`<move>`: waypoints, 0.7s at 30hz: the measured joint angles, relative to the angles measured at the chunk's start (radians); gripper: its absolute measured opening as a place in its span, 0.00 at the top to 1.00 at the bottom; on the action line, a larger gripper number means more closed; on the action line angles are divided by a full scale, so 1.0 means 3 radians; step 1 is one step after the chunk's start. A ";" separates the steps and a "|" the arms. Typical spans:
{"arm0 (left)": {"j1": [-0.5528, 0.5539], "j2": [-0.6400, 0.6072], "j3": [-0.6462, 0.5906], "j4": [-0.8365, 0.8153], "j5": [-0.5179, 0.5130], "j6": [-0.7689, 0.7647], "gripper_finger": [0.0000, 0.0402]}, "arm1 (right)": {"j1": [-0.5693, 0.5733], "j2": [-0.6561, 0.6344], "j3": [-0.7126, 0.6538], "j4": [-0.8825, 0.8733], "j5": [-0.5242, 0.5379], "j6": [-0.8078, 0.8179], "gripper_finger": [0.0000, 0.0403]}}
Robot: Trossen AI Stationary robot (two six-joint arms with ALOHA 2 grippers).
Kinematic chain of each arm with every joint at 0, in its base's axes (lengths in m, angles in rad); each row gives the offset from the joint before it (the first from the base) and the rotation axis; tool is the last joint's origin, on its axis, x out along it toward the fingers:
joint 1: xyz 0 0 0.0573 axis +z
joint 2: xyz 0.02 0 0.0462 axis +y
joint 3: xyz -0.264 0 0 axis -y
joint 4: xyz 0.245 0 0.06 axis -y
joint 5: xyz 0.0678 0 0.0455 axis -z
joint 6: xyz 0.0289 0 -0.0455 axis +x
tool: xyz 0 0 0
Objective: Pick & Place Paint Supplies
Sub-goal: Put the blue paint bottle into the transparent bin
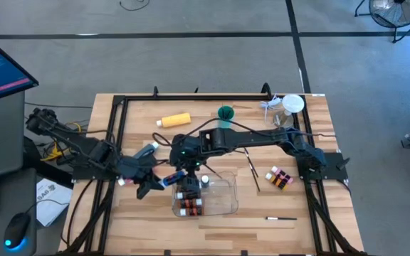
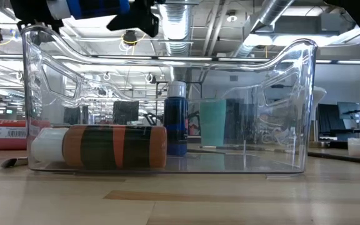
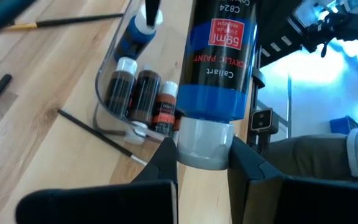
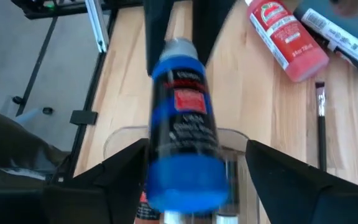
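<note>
Blue paint tube point(image 3: 216, 56) held above clear tray point(image 1: 223, 203) rim, cap end in my left gripper point(image 3: 204, 165), clamped. Judge it light, soft-bodied, slick label; stiff cap best hold. My right gripper point(image 4: 194, 171) spread wide around tube, not touching. Bottles point(image 3: 142, 93) lie in tray.

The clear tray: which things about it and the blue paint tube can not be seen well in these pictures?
- High view: the right gripper covers part of the clear tray; its full contents are hidden.
- Low view: the blue paint tube is cut off by the top edge.
- Right wrist view: the tube's label is blurred, unreadable.
- Left wrist view: the small bottles' labels are too small to read.
</note>
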 joint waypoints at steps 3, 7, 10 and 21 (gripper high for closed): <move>0.0030 -0.0001 0.0000 0.0004 0.0026 0.0021 0.93 | 0.0001 0.0008 0.0000 -0.0053 0.0000 0.0004 0.38; 0.0041 -0.0001 0.0000 0.0000 0.0057 0.0029 0.93 | 0.0000 0.0010 0.0000 -0.0017 -0.0001 0.0010 0.43; 0.0041 -0.0001 0.0000 -0.0004 0.0081 0.0029 0.93 | -0.0004 0.0010 -0.0001 -0.0015 -0.0006 0.0010 0.49; 0.0043 0.0000 0.0000 -0.0022 0.0077 0.0041 0.93 | -0.0017 0.0009 0.0000 -0.0066 -0.0024 0.0157 0.73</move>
